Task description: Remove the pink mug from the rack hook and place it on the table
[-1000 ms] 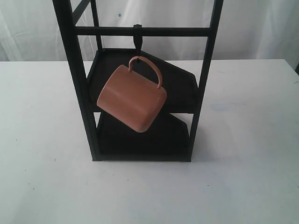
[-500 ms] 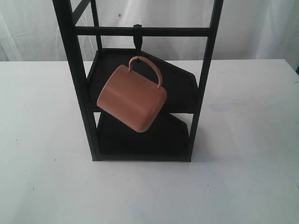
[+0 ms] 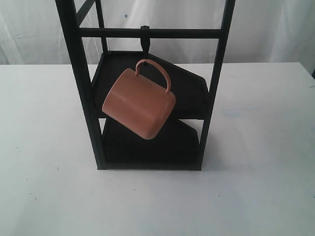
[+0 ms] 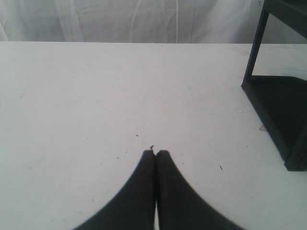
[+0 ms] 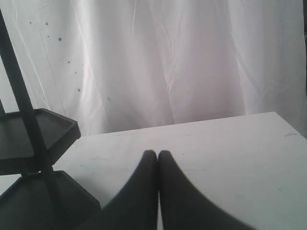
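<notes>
The pink mug (image 3: 139, 103) hangs tilted by its loop handle from the rack hook (image 3: 144, 38) on the top crossbar of the black rack (image 3: 88, 98), which stands on the white table (image 3: 44, 147). Neither gripper shows in the exterior view. In the left wrist view my left gripper (image 4: 156, 153) is shut with nothing in it, low over the table, with the rack's base (image 4: 278, 110) off to one side. My right gripper (image 5: 157, 153) is also shut and empty, beside the rack's shelves (image 5: 43, 129). Both wrist views leave the mug out of sight.
A white curtain (image 3: 275, 29) hangs behind the table. The rack has two black shelves (image 3: 192, 88) behind and below the mug. Bare tabletop lies left, right and in front of the rack.
</notes>
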